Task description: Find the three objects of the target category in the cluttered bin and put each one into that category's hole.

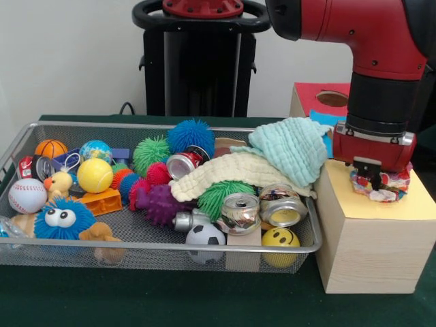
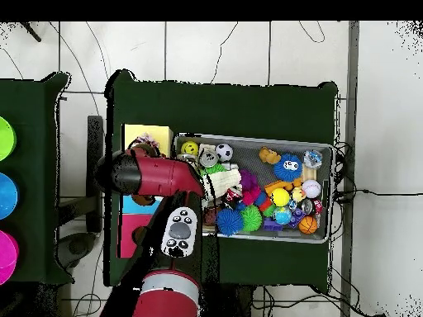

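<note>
My gripper (image 1: 376, 182) hangs from the red arm over the top of the pale wood box with the yellow face (image 1: 417, 204), right of the bin (image 1: 170, 249). It is shut on a bunched white cloth with coloured dots (image 1: 396, 187), which rests on the yellow face. The cloth and gripper hide the hole. No other dotted cloth shows in the bin; the clutter may cover them. In the overhead view the arm (image 2: 157, 175) reaches over the yellow box (image 2: 150, 134) and hides the gripper.
A mint-green knit cloth (image 1: 293, 146) and a cream knit cloth (image 1: 231, 170) lie on top of spiky balls, cans and toy balls in the bin. The red-faced box (image 1: 317, 95) and a blue-faced box (image 1: 328, 121) stand behind the yellow one.
</note>
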`<control>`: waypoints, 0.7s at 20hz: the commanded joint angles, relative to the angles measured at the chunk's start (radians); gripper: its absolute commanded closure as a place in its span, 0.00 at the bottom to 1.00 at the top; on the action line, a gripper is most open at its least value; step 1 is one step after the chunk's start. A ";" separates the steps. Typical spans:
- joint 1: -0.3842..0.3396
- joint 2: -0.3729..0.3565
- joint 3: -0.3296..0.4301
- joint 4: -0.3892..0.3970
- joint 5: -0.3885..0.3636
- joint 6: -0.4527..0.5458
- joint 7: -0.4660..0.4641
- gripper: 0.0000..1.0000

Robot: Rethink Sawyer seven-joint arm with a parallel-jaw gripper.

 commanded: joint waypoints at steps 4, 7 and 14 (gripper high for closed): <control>-0.088 0.142 0.023 0.060 -0.097 -0.067 0.045 1.00; -0.102 0.142 0.050 0.058 -0.101 -0.077 0.033 1.00; -0.064 0.162 0.015 0.031 -0.103 -0.077 0.069 1.00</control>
